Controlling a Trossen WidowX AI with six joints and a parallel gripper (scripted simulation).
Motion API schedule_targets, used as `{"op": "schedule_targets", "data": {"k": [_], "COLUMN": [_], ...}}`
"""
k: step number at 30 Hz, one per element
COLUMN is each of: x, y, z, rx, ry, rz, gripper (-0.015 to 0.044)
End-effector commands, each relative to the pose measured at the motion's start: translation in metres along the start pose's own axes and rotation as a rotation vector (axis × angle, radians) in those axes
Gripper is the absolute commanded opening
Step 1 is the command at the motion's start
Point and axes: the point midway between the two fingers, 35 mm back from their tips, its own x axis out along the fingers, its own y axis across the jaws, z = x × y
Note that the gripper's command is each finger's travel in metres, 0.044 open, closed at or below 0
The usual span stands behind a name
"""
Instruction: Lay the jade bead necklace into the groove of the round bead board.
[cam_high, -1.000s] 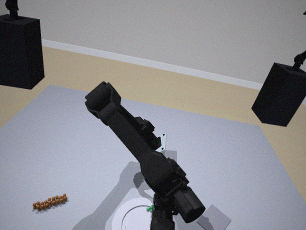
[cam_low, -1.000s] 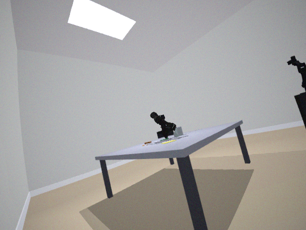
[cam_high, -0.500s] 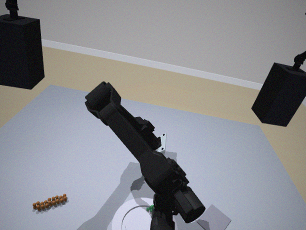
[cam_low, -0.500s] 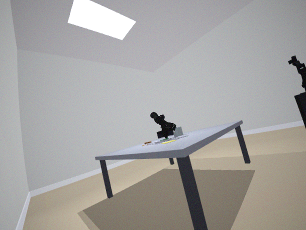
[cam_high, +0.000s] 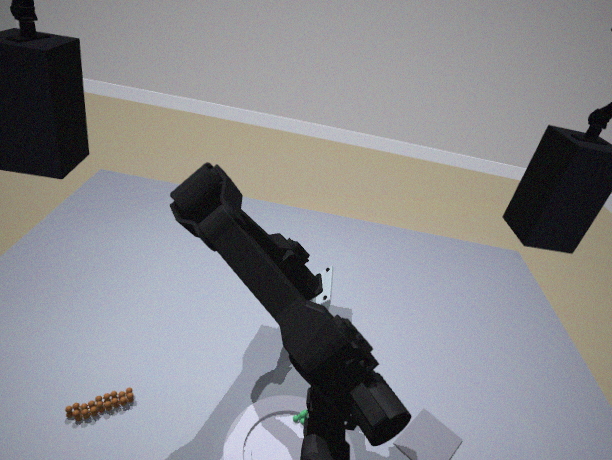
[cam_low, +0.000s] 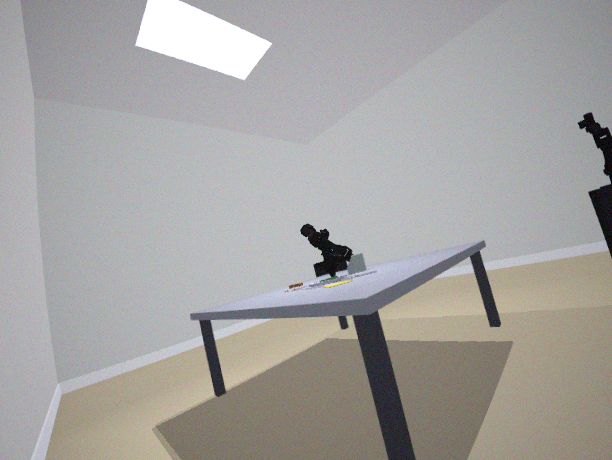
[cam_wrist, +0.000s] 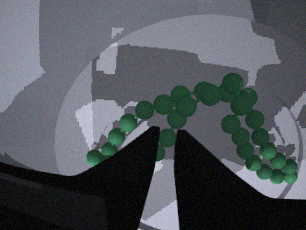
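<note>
The jade bead necklace (cam_wrist: 210, 94) (cam_high: 300, 416) (cam_low: 328, 280) is a bunched green string, bent in an arch over the round bead board (cam_wrist: 70, 135) (cam_high: 235, 430). In the wrist view its right part hangs as a doubled strand toward the board's right side, and its left part runs down behind the left finger. My gripper (cam_wrist: 167, 135) is nearly closed, above a strand of green beads that shows between the fingertips. The board's groove shows as a thin dark ring, partly hidden by the arm in the top view. Whether any beads sit in it, I cannot tell.
An orange bead string (cam_high: 100, 402) (cam_low: 296, 285) lies on the table left of the board. A grey square (cam_high: 428, 435) lies to its right. A pale upright plate (cam_high: 326, 285) (cam_low: 357, 264) stands behind the arm. A flat yellow piece (cam_low: 337, 284) lies near the board.
</note>
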Motion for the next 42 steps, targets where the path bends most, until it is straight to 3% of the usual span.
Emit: {"op": "schedule_targets", "data": {"k": [1, 26, 42], "x": [-0.005, 0.001, -0.006], "y": [0.0, 0.017, 0.017], "z": [0.001, 0.011, 0.011], "rx": [-0.003, -0.004, -0.004], "ry": [0.001, 0.001, 0.001], "rz": [-0.005, -0.004, -0.004], "gripper": [0.0, 0.0, 0.042]}}
